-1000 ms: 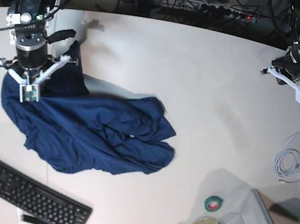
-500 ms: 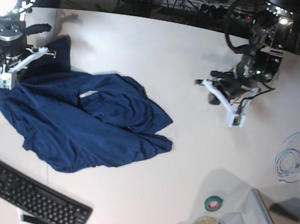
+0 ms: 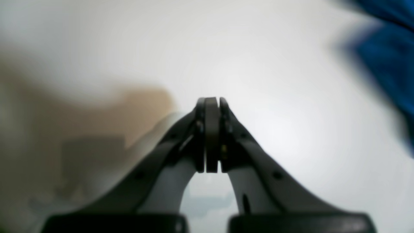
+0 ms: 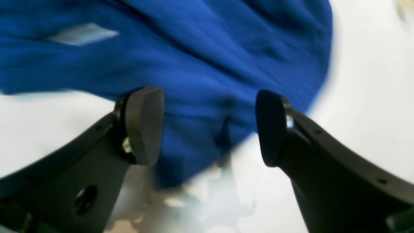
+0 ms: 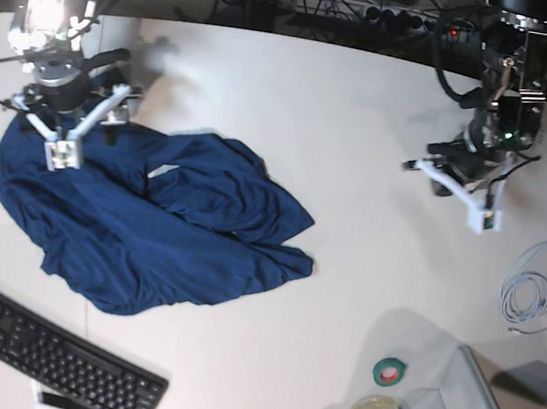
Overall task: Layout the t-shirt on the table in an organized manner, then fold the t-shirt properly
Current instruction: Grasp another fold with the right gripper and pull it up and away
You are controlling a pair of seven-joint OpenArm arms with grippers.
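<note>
At nine o'clock on the table (image 5: 298, 97), the t-shirt (image 5: 151, 219) lies crumpled; the right gripper (image 5: 66, 132), spread, has released it, while the left gripper (image 5: 456, 193), pressed together, has retreated, so spreading continues.

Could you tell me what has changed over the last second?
The right claw let go of the t-shirt and now hangs open above its upper-left edge. The left claw, shut and empty, swung toward the shirt, then partly back. The shirt spread slightly; keyboard and tape roll stayed put.
</note>
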